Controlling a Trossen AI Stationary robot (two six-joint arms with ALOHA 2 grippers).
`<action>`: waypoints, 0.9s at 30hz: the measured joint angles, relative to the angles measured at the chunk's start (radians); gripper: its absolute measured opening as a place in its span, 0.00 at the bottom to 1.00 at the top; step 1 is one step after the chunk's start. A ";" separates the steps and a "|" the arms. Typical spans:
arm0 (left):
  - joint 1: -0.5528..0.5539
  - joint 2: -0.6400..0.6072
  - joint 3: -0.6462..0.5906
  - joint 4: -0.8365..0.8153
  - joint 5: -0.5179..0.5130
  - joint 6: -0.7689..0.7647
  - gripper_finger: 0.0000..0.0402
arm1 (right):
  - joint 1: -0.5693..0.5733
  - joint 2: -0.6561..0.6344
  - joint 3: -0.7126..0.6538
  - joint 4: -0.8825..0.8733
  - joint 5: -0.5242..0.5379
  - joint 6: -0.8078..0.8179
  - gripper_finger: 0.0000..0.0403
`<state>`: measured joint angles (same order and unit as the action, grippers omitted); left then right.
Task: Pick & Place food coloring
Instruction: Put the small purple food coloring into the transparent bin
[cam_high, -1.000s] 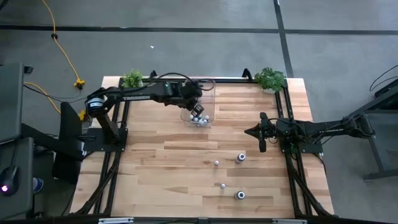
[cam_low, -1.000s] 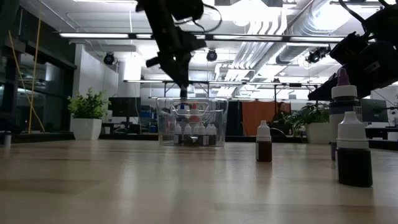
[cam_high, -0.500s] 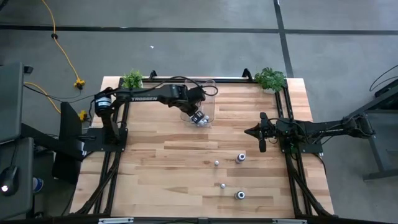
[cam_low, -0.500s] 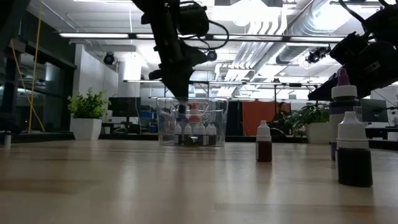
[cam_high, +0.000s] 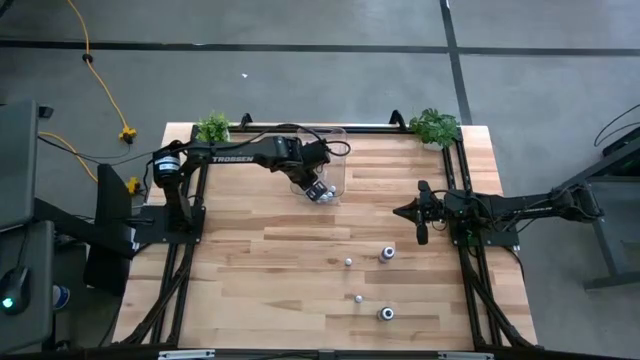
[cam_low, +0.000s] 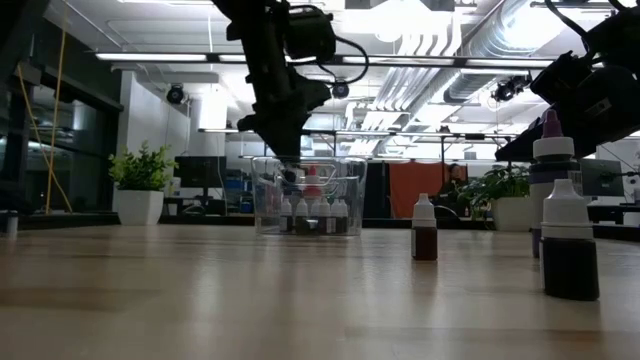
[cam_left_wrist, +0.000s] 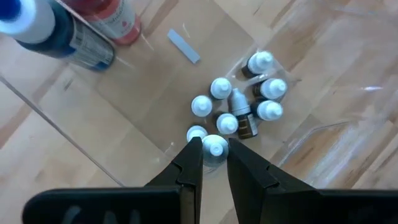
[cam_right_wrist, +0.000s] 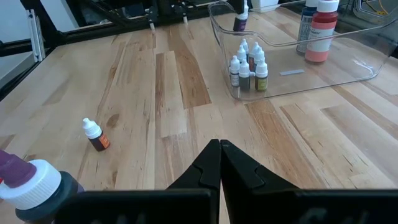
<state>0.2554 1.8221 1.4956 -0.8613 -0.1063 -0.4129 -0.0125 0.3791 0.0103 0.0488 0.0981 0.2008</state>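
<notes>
My left gripper reaches down into the clear plastic bin at the table's far middle, shut on a tiny white-capped food coloring bottle. Several more tiny bottles stand clustered on the bin's floor right beside it. A blue bottle and a red one, both larger, are in the bin too. A few bottles stand upright on the near right of the table. My right gripper waits shut at the right side, above the wood. My left gripper pinches the tiny bottle at its cap end between its two fingertips. The fingers come from above, slanting steeply down into the bin. The bottle stands upright in the hold; whether its base rests on the bin's floor I cannot tell.
Two potted plants stand at the far corners. A small grey strip lies on the bin's floor. Bare wood lies between the bin and the loose bottles. The low view shows two small bottles and a larger one close by.
My left gripper has gone down into the bin with the tiny bottle, its fingers sinking below the bin's rim and tipping a little. It has stayed shut on the bottle.
</notes>
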 joint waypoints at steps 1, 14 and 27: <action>0.000 0.003 -0.001 -0.004 0.000 -0.001 0.13 | 0.000 0.000 0.000 0.000 0.000 0.000 0.00; 0.000 0.085 -0.002 0.021 0.026 0.023 0.13 | 0.000 0.000 0.000 0.000 0.000 0.000 0.00; -0.001 0.085 -0.001 0.029 0.075 0.022 0.13 | 0.000 0.000 0.000 0.000 0.000 0.000 0.00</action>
<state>0.2546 1.9070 1.4948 -0.8323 -0.0313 -0.3910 -0.0124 0.3794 0.0101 0.0486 0.0982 0.2008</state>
